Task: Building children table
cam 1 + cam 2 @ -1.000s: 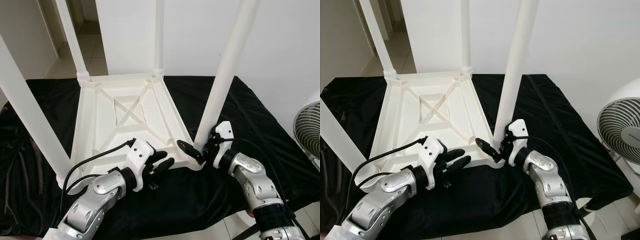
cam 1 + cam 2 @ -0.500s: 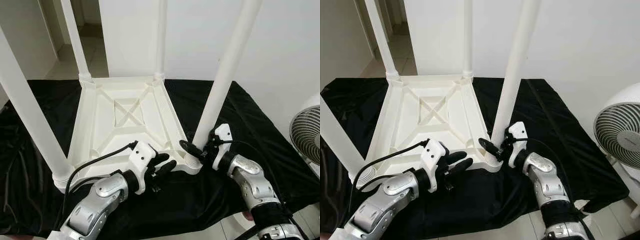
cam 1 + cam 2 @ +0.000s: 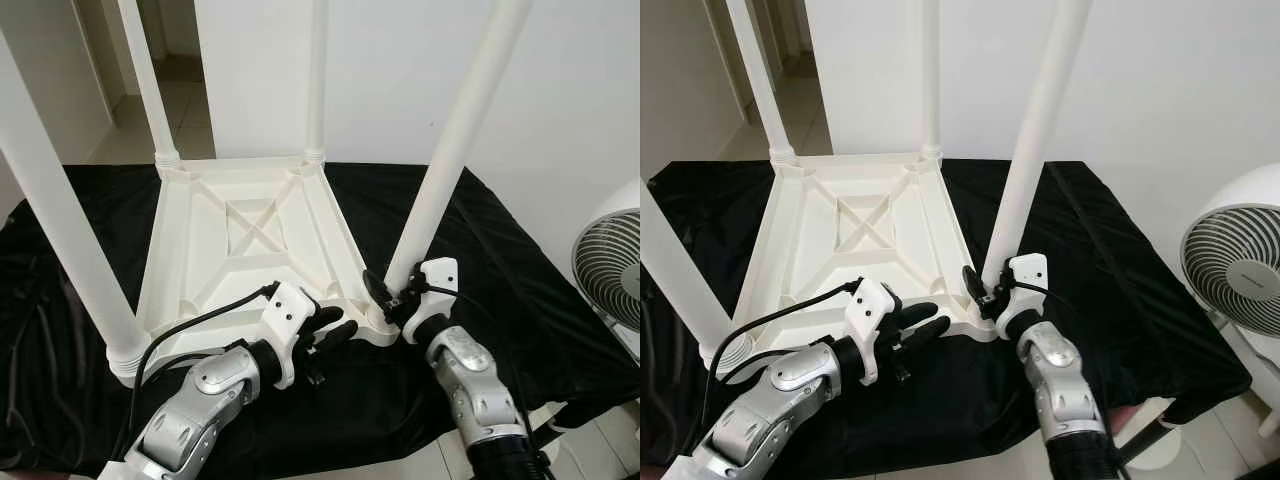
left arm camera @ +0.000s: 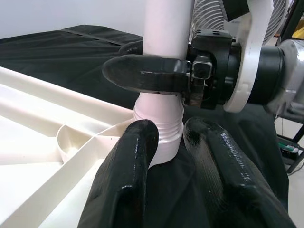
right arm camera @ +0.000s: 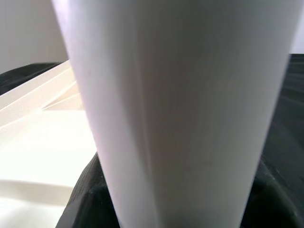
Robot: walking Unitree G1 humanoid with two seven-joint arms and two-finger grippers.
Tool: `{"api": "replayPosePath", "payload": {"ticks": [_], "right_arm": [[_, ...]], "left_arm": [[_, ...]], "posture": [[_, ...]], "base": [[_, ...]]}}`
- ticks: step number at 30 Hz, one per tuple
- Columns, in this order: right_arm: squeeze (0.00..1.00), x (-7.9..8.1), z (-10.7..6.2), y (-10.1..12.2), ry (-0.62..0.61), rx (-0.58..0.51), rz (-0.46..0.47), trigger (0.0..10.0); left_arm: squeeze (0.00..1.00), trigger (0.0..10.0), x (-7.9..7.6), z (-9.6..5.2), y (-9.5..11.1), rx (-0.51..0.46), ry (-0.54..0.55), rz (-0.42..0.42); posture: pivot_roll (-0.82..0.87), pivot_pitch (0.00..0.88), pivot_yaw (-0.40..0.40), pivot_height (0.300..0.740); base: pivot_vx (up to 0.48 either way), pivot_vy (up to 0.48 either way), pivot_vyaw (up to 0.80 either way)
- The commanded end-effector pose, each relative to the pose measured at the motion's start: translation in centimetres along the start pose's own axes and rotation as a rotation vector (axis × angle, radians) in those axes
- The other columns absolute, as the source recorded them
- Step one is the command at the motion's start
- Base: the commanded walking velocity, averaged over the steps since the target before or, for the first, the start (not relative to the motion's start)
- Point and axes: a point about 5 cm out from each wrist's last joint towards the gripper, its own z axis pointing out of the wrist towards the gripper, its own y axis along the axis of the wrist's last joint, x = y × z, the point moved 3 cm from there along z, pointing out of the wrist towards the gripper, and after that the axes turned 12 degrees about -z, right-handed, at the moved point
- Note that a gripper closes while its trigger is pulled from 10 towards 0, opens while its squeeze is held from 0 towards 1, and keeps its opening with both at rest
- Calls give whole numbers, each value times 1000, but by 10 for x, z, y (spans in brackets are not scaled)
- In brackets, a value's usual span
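A black cloth covered the desk before a white wall, with a white fan standing off to the right. On the cloth lay the white children's table upside down, its four legs pointing up. The right pincer was clamped around the near right leg just above its socket. The left pincer rested at the table's near edge, fingers slightly parted, tips just beside that leg's collar, holding nothing.
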Motion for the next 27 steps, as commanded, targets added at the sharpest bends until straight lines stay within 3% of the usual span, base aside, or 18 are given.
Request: {"api": "replayPosePath", "payload": {"ticks": [1, 7, 13, 14, 18, 19, 26, 27], "right_arm": [[0, -3, -5, -18, -68, 85, 34, 0], [0, -11, -6, -19, -210, 113, 56, 0], [0, 3, -2, -13, -280, 136, 97, 0], [0, 7, -1, -11, -264, 124, 88, 10000], [0, 11, 0, -6, -214, 90, 86, 10000], [1000, 9, -1, -3, -196, 72, 81, 10000], [1000, 3, -3, -2, -135, 41, 100, 10000], [1000, 4, -5, -1, -65, 26, 90, 10000]], "left_arm": [[0, 10000, -4, 1, -4, 29, -58, 6], [0, 10000, -5, 1, -4, 33, -72, 5], [0, 10000, -6, 1, -5, 34, -86, 9], [0, 10000, -5, 2, -4, 28, -85, 8], [0, 10000, -4, 3, -1, 16, -78, 11], [0, 10000, -4, 4, 0, 11, -76, 12], [0, 10000, -5, 6, 3, -1, -73, 13], [0, 10000, -6, 7, 4, -6, -74, 12]], "posture": [[-12, 0, 11, 740], [-13, 2, 14, 740], [-13, 15, 11, 740], [-14, 20, 8, 740], [-13, 21, 1, 740], [-13, 20, -1, 740], [-11, 11, -1, 740], [-10, 6, 2, 740]], "base": [[0, 0, 0], [0, 0, 0], [0, 0, 0], [0, 0, 0], [0, 0, 0], [0, 0, 0], [0, 0, 0], [0, 0, 0]]}}
